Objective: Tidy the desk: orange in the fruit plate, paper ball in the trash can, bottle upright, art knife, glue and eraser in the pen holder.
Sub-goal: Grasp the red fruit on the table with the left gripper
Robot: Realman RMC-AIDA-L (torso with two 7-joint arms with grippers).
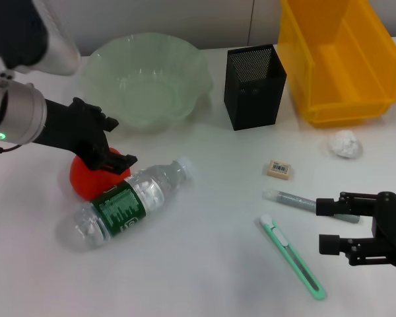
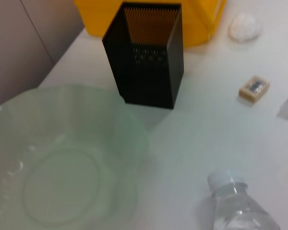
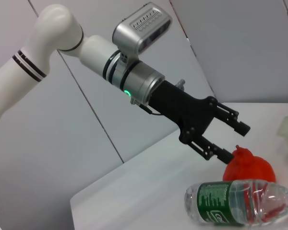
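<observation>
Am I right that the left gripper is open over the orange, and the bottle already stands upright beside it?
Not quite: the bottle lies on its side against the orange, as the head view shows. The left gripper is indeed open over it.

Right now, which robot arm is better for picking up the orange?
The left. The left gripper hangs with its jaws open right over the orange, beside the fallen bottle. The right gripper is open too, but far across the table near the art knife.
</observation>
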